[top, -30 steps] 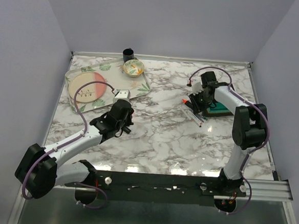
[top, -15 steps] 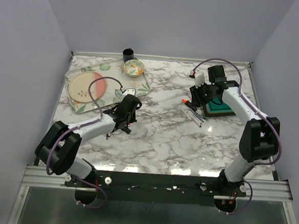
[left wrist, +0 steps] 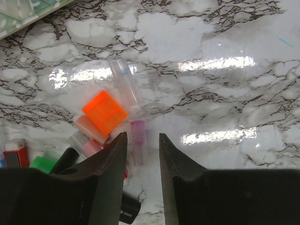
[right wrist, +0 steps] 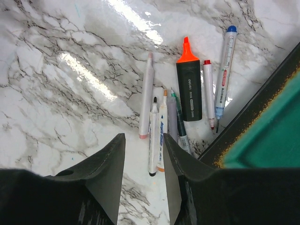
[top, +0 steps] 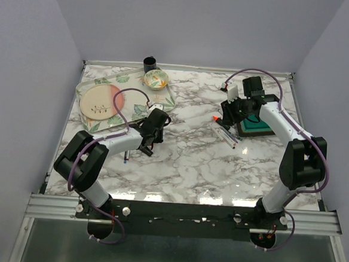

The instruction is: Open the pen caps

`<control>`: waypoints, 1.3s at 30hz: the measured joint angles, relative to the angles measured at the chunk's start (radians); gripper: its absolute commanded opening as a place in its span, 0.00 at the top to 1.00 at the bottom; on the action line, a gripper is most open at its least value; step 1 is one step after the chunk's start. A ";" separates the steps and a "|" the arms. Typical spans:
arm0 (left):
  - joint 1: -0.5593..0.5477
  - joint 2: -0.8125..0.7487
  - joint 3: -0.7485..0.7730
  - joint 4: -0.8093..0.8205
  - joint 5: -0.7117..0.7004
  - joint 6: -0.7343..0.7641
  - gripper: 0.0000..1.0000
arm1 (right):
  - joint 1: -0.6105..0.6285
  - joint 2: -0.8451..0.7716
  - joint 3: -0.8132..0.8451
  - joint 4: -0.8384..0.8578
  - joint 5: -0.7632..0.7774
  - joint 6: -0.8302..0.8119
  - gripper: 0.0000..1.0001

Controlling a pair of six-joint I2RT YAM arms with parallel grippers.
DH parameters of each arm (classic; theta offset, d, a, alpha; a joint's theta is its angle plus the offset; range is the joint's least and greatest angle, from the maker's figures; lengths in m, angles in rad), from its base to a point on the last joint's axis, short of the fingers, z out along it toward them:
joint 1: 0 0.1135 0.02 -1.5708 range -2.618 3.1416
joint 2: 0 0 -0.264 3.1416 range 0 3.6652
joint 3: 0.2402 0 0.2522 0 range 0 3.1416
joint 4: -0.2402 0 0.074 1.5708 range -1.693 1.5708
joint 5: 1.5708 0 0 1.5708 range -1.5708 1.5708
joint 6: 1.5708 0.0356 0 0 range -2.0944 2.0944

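Top view: left end effector [top: 155, 125] low over marble surface [top: 190, 162], just beside leafy tray [top: 168, 104]; right end effector [top: 228, 118] above pens [top: 225, 133], near green box [top: 257, 127].

Left wrist: jaws apart, gripping nothing, over clustered pen caps [left wrist: 104, 112], orange one largest.

Right wrist: jaws apart, empty, above pens lying side by side.

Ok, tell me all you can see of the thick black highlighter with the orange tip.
The thick black highlighter lies flat on the white marble table, uncapped, its orange chisel tip pointing away from the wrist camera. The barrel looks like matt black plastic with small white print. Thin pens lie close along both sides; whether they touch it is unclear. Nothing grips it.
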 measured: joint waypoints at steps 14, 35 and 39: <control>0.000 -0.283 -0.088 -0.015 -0.001 -0.035 0.16 | 0.000 -0.021 -0.006 -0.001 -0.043 0.000 0.55; 0.077 -0.550 -0.342 -0.082 -0.018 -0.542 0.42 | 0.010 -0.026 -0.012 -0.001 -0.071 0.000 0.55; 0.079 -0.511 -0.322 -0.155 -0.064 -0.605 0.39 | 0.011 -0.026 -0.012 -0.001 -0.072 0.000 0.55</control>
